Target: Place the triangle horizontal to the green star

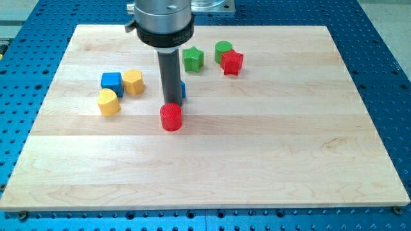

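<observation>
My tip (171, 102), a bare rod that grips nothing, stands just above the red cylinder (171, 118) and hides most of a blue block (183, 89) whose shape I cannot tell, while the green star (192, 59) sits up and right, near the board's (257, 167) top edge.

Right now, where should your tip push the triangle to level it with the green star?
Probably its bottom edge, pushing toward the view's top: the blue triangle lies below the green star. My tip sits at its bottom side, rod hiding most of it.
</observation>
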